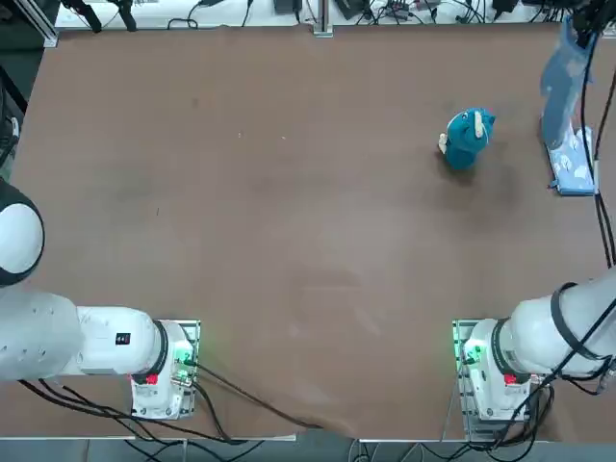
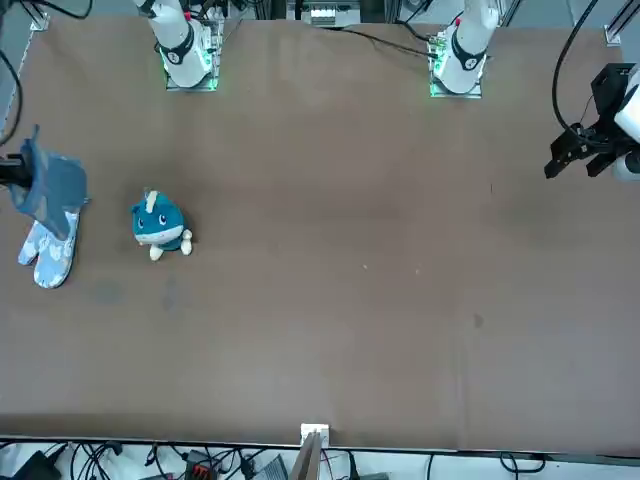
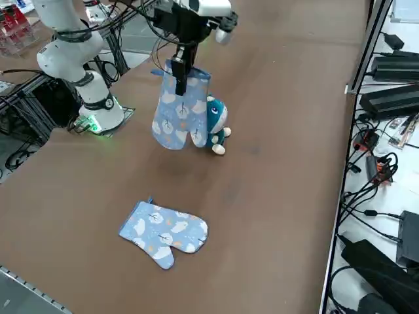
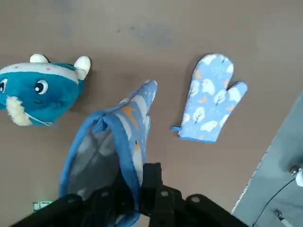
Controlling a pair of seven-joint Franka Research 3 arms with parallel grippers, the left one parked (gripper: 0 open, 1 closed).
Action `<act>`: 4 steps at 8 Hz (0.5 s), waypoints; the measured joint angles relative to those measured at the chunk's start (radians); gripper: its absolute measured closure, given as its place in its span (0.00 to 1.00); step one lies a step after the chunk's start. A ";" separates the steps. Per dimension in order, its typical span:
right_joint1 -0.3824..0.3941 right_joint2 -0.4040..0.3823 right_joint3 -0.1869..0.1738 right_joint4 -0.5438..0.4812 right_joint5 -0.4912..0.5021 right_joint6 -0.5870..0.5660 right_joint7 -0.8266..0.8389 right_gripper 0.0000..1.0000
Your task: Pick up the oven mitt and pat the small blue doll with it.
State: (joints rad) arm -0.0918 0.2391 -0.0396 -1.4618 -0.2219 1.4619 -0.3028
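Second mitt (image 3: 165, 231) flat; right gripper (image 3: 179, 80) pinches oven mitt (image 3: 177, 114).

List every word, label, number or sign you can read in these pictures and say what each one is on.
No text can be read anywhere.
Parked left arm: a small dark label, too small to read.
Oven mitt held in the shut right gripper: only tree and cloud patterns, no words.
Second oven mitt lying on the table: the same pattern, no words.
Blue doll: a face, no lettering.
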 joint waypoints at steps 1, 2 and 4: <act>0.028 0.019 0.001 -0.011 0.000 0.007 0.051 0.96; 0.050 0.040 0.002 -0.013 0.006 0.019 0.095 0.96; 0.062 0.070 0.001 -0.014 0.083 0.053 0.153 0.96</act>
State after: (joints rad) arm -0.0303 0.3094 -0.0383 -1.4760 -0.1386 1.5151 -0.1494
